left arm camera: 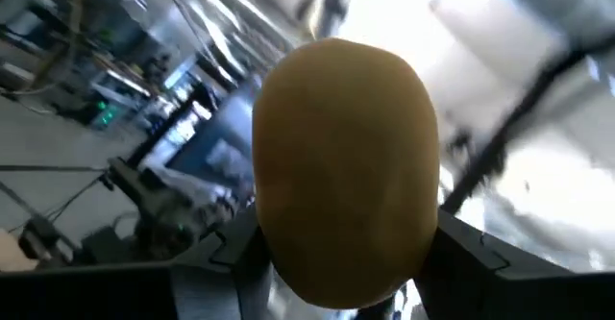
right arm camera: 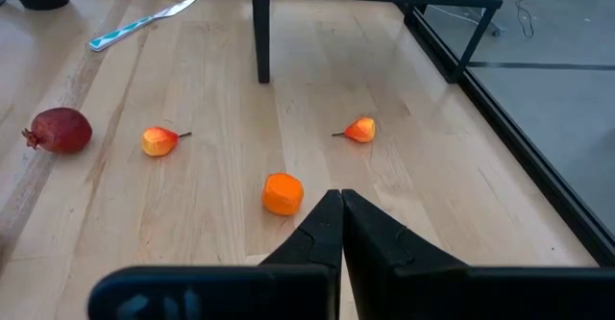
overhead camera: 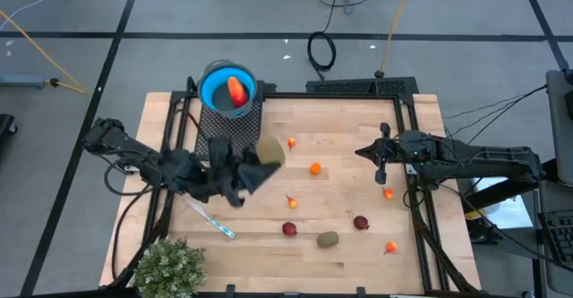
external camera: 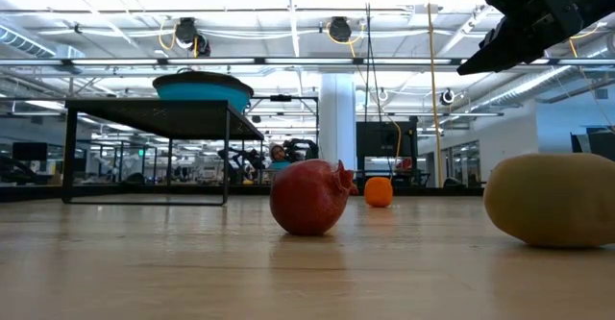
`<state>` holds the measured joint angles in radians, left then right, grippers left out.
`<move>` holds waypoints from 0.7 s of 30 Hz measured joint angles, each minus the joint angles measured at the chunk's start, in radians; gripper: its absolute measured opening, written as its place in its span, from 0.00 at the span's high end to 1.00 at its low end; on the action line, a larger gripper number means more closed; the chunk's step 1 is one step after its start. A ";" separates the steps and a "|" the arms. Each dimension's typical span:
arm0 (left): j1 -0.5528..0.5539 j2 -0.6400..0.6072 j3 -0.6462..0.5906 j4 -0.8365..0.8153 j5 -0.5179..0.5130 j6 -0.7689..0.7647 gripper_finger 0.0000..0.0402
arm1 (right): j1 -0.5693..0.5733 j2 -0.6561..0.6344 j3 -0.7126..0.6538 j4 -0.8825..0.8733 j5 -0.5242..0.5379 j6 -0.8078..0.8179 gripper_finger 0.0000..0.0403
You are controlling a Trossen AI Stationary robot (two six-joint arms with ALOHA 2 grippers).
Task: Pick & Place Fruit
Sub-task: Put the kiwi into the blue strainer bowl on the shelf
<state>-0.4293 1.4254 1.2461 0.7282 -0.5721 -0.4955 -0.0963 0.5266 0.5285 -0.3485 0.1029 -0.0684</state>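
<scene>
My left gripper (overhead camera: 261, 164) is shut on an olive-brown oval fruit (overhead camera: 271, 149), just near the black stand (overhead camera: 235, 119) that carries the blue bowl (overhead camera: 228, 88). A longer red-orange piece (overhead camera: 236, 90) lies in the bowl. My right gripper (overhead camera: 365, 152) is shut and empty, over the table's right half. Loose on the table lie an orange ball (overhead camera: 315, 167), small orange-red pieces (overhead camera: 292, 142) (overhead camera: 292, 202) (overhead camera: 388, 192) (overhead camera: 391, 247), two dark red rounds (overhead camera: 289, 229) (overhead camera: 361, 222) and a second olive oval (overhead camera: 328, 239). My left gripper pinches the olive-brown oval (left arm camera: 346, 166) between its two fingers (left arm camera: 235, 253), which lie on opposite sides of its back end (left arm camera: 279, 262). The oval's other end sticks out past the fingertips. The oval is lifted clear of the table.
A thin blue-and-white stick (overhead camera: 211, 217) lies near the left arm. A bushy green plant (overhead camera: 170, 267) stands at the near left corner. Black frame rails run along the table's left and right sides (overhead camera: 421, 217). In the right wrist view the orange ball (right arm camera: 282, 193) lies just ahead of the fingers.
</scene>
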 joint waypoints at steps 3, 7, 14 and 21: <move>0.014 -0.001 0.000 0.060 -0.035 -0.056 0.52 | 0.000 0.000 0.000 0.000 0.000 0.000 1.00; 0.030 -0.001 0.000 0.130 -0.053 -0.123 0.54 | 0.000 0.000 0.000 0.000 0.000 0.003 1.00; 0.051 -0.001 0.000 0.161 -0.092 -0.243 0.50 | 0.000 0.000 0.000 0.000 0.000 0.003 1.00; 0.049 -0.001 0.000 0.138 -0.091 -0.258 0.53 | 0.000 0.000 0.000 0.000 0.000 0.004 1.00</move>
<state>-0.3801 1.4246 1.2461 0.8660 -0.6636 -0.7537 -0.0966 0.5266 0.5285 -0.3489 0.1029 -0.0647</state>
